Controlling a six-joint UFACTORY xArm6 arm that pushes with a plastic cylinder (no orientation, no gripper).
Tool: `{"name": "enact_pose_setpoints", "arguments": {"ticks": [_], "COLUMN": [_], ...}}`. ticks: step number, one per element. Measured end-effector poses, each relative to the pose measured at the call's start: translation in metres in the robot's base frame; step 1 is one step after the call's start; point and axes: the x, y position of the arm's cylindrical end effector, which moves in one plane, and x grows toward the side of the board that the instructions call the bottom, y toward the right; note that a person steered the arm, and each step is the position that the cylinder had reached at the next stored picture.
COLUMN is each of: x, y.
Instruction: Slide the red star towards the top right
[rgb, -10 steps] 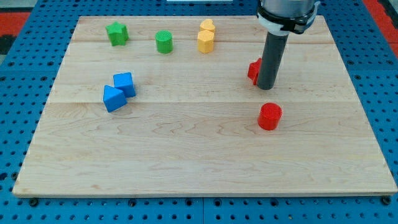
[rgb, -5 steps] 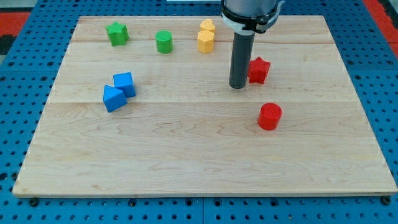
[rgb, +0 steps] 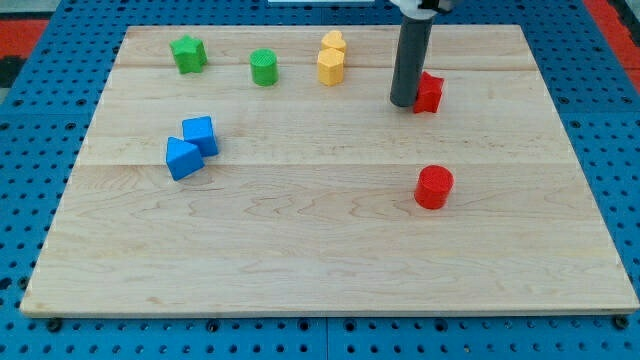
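Note:
The red star (rgb: 430, 92) lies on the wooden board (rgb: 320, 250) in the upper right part of the view. My tip (rgb: 403, 102) stands right against the star's left side, and the rod hides the star's left edge. A red cylinder (rgb: 434, 187) sits below the star, apart from it.
Two yellow blocks (rgb: 332, 58) stand together left of the rod near the view's top. A green cylinder (rgb: 263, 67) and a green star (rgb: 187, 53) lie further left. Two blue blocks (rgb: 191, 146) touch each other at the view's left.
My tip went from the star's right side around to its left. The star has moved up and a little right. The other blocks have not moved.

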Motion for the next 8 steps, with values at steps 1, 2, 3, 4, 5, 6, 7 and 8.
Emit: {"name": "enact_pose_setpoints", "arguments": {"ticks": [1, 2, 3, 4, 5, 6, 7, 8], "x": [-0.011, -0.012, 0.001, 0.011, 0.011, 0.011, 0.009, 0.016], "y": [0.000, 0.002, 0.002, 0.002, 0.003, 0.014, 0.018, 0.024]}}
